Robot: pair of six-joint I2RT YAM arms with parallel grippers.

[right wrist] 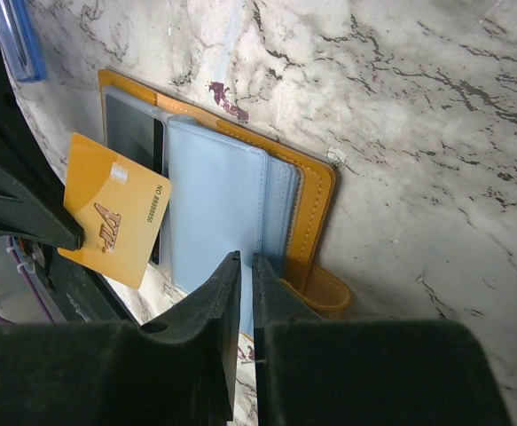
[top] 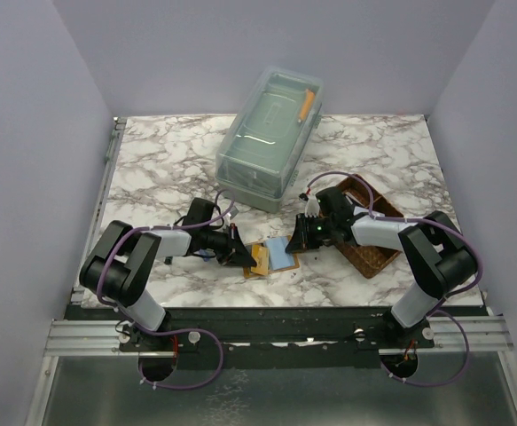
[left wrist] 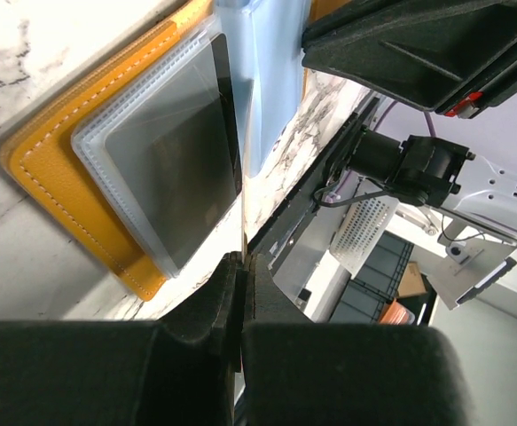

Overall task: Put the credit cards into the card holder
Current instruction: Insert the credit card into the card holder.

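Clamping its fingers together on a yellow card, the left end effector is holding that card over the open holder, which is lying flat on the desk between the 2 arms. In the left wrist view the card is showing edge-on, as a thin line running from the fingertips toward 12 o'clock. The holder's grey sleeves are sitting just at its 9 o'clock. The right end effector is pinching nearly closed on the near edge of the light-blue panel, apparently pinning the holder open and steady.

In the right wrist view the card is lying at 9 o'clock of the blue panel and overlapping the dark grey sleeve page. Its printed number line is running roughly 12 to 6, close to parallel with the holder's fold. From above, the holder is sitting at about 4 o'clock of the left end effector and 8 o'clock of the right.

Since the left arm is carrying the card, it is probably the 1 doing the insertion while the right is bracing. The coming move is likely hinging on the card's leading edge lining up with a sleeve mouth. I cannot tell which side that mouth is facing, nor whether the card is touching the sleeve yet.
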